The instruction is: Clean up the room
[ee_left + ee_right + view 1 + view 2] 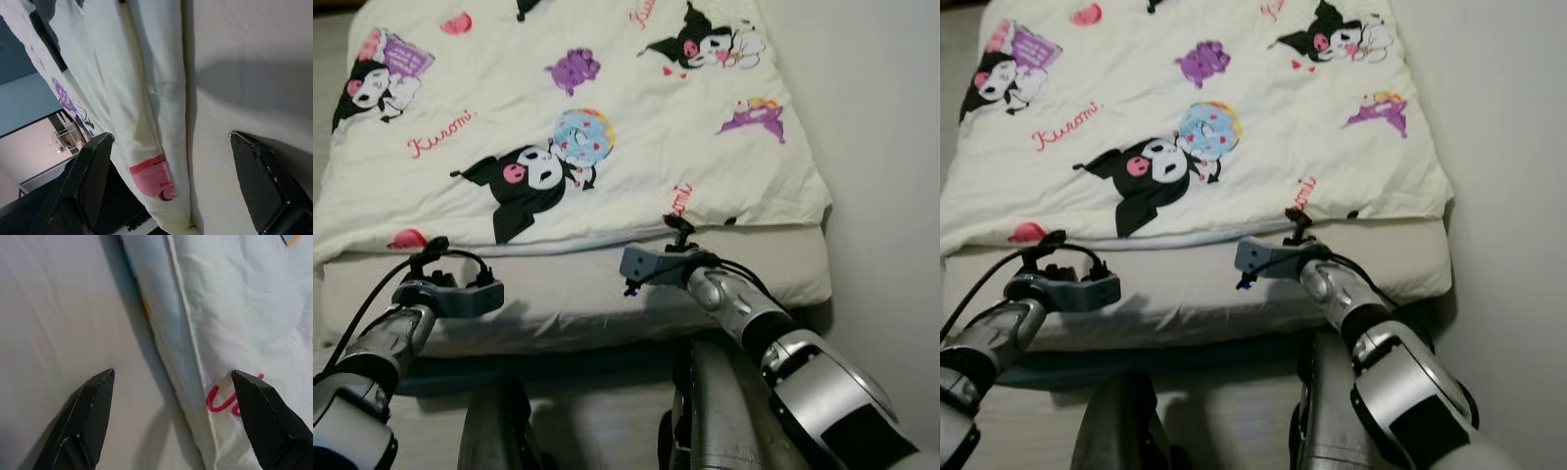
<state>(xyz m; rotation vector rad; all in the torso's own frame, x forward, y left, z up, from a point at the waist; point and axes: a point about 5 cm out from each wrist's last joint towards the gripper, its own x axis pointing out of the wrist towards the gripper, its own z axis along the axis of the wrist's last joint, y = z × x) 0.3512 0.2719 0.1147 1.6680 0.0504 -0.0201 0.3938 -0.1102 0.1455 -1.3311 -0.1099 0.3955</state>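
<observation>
While you look down from the head camera, you have a bed [783, 269] in front of you with a cream blanket [607, 117] spread over it, printed with black-and-white cartoon figures, purple shapes and pink script. The blanket's near hem lies just short of the foot of the bed, leaving a bare strip of pale sheet [568, 294] between the hem and the mattress edge. Your left gripper [171, 186] is held over that strip near the bed's left corner, and its wrist camera shows both black fingers [93, 176] spread wide apart, with the blanket's hem and a pink printed patch [151, 178] lying between them; they grip nothing. Your right gripper [171, 416] is held over the strip toward the middle of the bed, its fingers [95, 404] likewise wide apart, straddling the blanket's edge where a bit of pink lettering [222, 401] shows beside bare sheet. A plain white wall [891, 147] runs along the right side of the bed, and the robot's own legs [715, 411] show below, against the floor.
</observation>
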